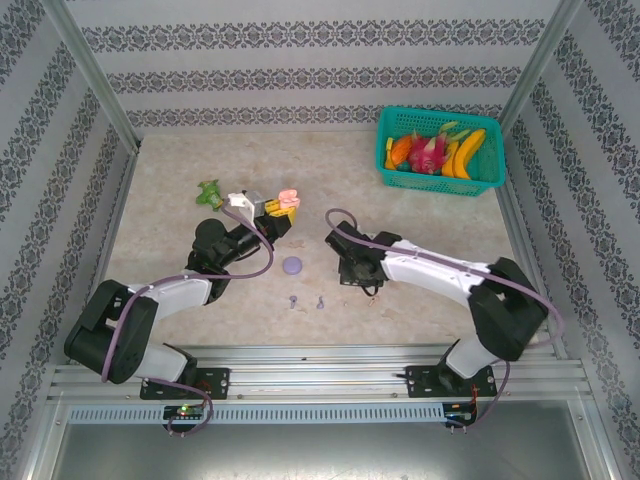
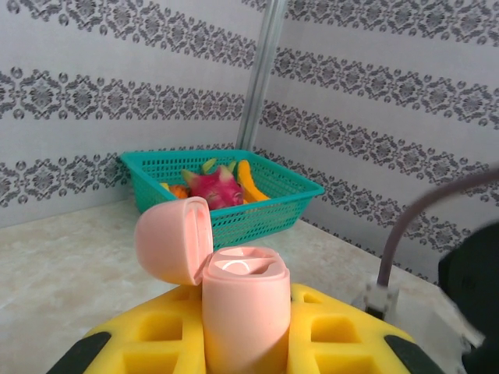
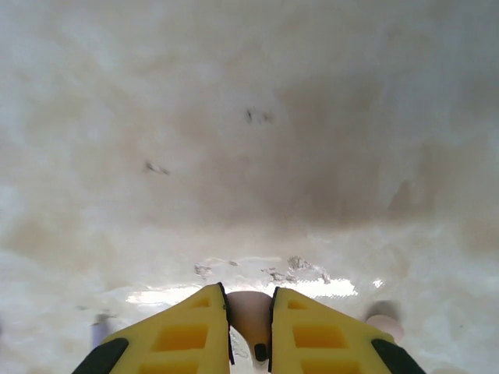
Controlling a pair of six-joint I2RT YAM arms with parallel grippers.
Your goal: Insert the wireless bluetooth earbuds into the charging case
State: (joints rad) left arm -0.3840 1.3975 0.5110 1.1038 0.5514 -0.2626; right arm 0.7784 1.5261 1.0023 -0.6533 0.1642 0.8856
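Down on the bench [image 3: 249, 156], the right jaws are pinching a pale pink earbud [image 3: 249, 315], while the left jaws are clamping the open pink case [image 2: 245, 312] aloft. I'm guessing a slow lift is wise, lining the stem up with a socket before releasing.

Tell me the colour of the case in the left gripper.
Pale pink; the case shows best in the left wrist view.

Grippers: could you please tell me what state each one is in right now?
Left gripper: closed on the open-lidded pale pink plastic charging case.
Right gripper: closed on a tiny pale pink earbud.
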